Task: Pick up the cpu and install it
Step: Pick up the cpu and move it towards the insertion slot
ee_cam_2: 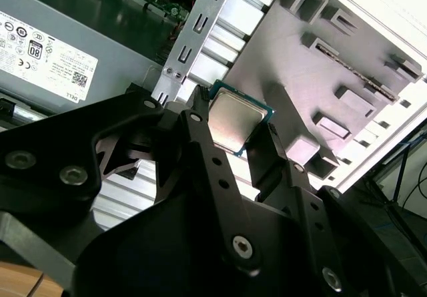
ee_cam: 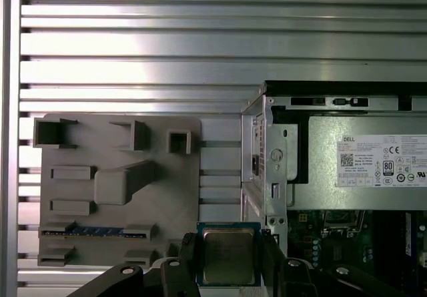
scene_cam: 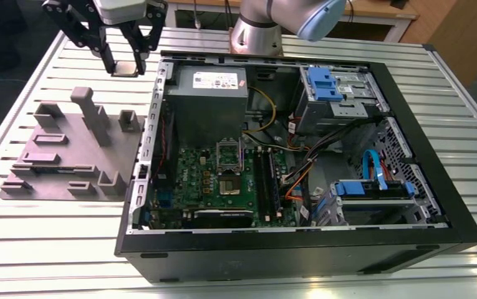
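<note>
One cpu (ee_cam: 228, 257) is pinched in the gripper (scene_cam: 125, 65), up in the air just outside the PC case (scene_cam: 288, 246).
Gripper is clamped on two opposite edges of the chip, metal top showing in both wrist views. It hangs beside the case wall nr the power supply (scene_cam: 209, 87), on the grey block (scene_cam: 72, 156) side, well apart from the socket (scene_cam: 228, 163) inside the case. Watch yr grip: only thin edges are held, so a jolt or a brush vs. the case rim could twist or drop it. If it sits skewed in the jaws, it'd prob. land crooked in the socket & damage contacts. Cables (scene_cam: 300, 177) inside the case lie nr the board, so there's a snag risk.
</note>
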`<state>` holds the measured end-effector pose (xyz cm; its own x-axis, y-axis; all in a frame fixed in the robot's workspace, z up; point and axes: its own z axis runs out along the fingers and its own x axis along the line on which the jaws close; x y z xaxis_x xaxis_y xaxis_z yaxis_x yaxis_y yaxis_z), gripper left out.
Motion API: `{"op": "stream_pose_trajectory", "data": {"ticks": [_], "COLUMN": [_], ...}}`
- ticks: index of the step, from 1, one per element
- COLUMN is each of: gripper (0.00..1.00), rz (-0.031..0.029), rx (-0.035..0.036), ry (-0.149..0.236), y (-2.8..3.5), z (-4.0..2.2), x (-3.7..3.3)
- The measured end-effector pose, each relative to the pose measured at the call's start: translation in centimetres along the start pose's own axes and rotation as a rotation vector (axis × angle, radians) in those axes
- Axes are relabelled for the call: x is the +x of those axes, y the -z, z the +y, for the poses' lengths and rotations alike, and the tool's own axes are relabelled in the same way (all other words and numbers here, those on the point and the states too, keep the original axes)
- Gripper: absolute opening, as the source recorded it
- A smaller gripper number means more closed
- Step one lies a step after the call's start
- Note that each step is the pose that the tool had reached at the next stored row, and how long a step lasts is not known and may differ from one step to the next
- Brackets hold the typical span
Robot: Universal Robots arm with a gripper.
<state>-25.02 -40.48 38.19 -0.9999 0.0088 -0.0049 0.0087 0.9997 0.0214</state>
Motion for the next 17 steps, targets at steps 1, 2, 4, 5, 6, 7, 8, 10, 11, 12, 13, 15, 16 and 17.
{"op": "stream_pose_trajectory", "data": {"ticks": [1, 2, 4, 5, 6, 7, 8, 10, 11, 12, 13, 15, 16, 17], "gripper": [0.47, 0.47, 0.47, 0.47, 0.47, 0.47, 0.47, 0.47, 0.47, 0.47, 0.47, 0.47, 0.47, 0.47], "rz": [0.0, 0.0, 0.0, 0.0, 0.0, 0.0, 0.0, 0.0, 0.0, 0.0, 0.0, 0.0, 0.0, 0.0], "rx": [0.0, 0.0, 0.0, 0.0, 0.0, 0.0, 0.0, 0.0, 0.0, 0.0, 0.0, 0.0, 0.0, 0.0], "ry": [0.0, 0.0, 0.0, 0.0, 0.0, 0.0, 0.0, 0.0, 0.0, 0.0, 0.0, 0.0, 0.0, 0.0], "y": [0.0, 0.0, 0.0, 0.0, 0.0, 0.0, 0.0, 0.0, 0.0, 0.0, 0.0, 0.0, 0.0, 0.0], "z": [0.0, 0.0, 0.0, 0.0, 0.0, 0.0, 0.0, 0.0, 0.0, 0.0, 0.0, 0.0, 0.0, 0.0], "x": [-0.01, -0.01, -0.04, -0.05, -0.05, -0.08, -0.12, -0.16, -0.17, -0.2, -0.23, -0.25, -0.27, -0.29]}}
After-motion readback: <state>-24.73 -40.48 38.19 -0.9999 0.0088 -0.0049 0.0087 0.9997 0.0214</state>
